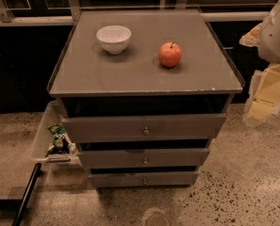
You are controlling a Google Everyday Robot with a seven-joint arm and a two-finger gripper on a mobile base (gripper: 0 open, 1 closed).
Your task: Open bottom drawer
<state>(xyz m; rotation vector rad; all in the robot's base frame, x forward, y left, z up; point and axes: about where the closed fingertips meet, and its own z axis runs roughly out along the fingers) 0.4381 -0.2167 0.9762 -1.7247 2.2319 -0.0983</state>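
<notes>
Camera view, and it's the only one. The grey cabinet sits dead centre, with a white bowl (113, 38) and an apple (170, 54) well apart on its counter (144, 76). Neither should be disturbed by a low pull.

Down the front come the top drawer (106, 127), the middle drawer (111, 158), and at floor level the bottom drawer (116, 179). It's the slimmest panel, with its small round knob (144, 181) in the middle. By my read it's not drawn out yet.

The tool (267, 95) hangs off to the cabinet's right, high up and well apart from that knob. Its fingers are wide apart. It'll need to drop low and swing in front.

One to watch: a clear bin (41, 138) sits just beside the cabinet's left, holding a green packet (58, 138).
</notes>
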